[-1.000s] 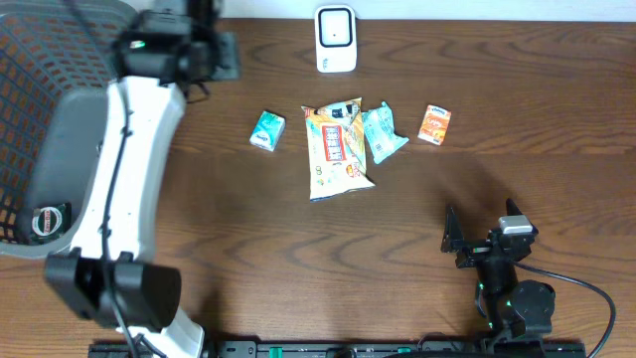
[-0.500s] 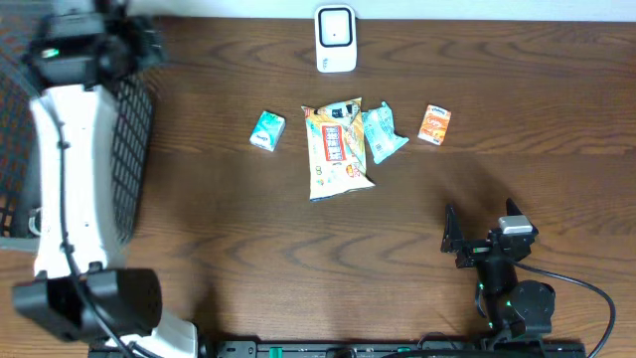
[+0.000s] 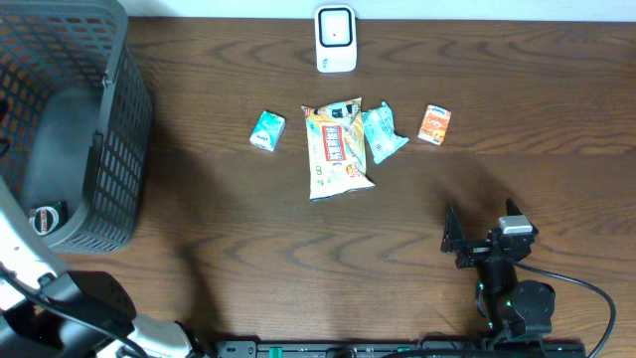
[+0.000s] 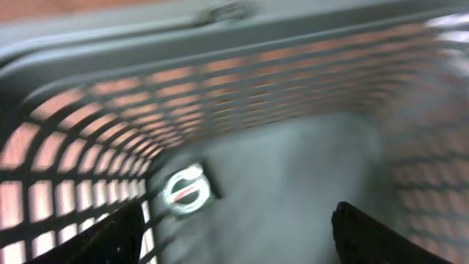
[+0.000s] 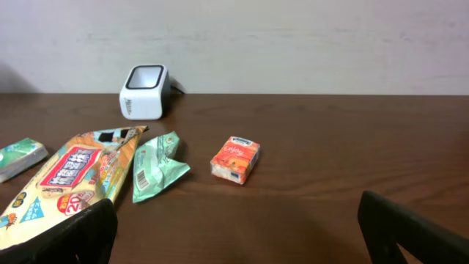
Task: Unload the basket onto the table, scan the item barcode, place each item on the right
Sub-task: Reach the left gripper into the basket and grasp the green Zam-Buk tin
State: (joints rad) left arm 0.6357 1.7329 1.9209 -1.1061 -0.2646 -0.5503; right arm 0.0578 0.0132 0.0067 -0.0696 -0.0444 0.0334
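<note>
Swung off the table since a second ago, the left gripper [image 4: 238,220] now hangs over the basket [image 3: 119,119], jaws spread wide and empty, with a small round-labelled thing [image 4: 187,192] lying on the basket floor below. The right gripper [image 5: 234,235] gapes empty too. The snack bag [image 3: 338,149] lies mid-table near the scanner [image 3: 336,38], well apart from both. It is likely light, crinkly and slippery, so pinch a sealed edge.

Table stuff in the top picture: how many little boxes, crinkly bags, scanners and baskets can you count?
Little boxes: 2, the green box and the orange box
Crinkly bags: 2, the big snack bag and the green packet
Scanners: 1, the white scanner
Baskets: 1, the dark basket
Total: 6
</note>
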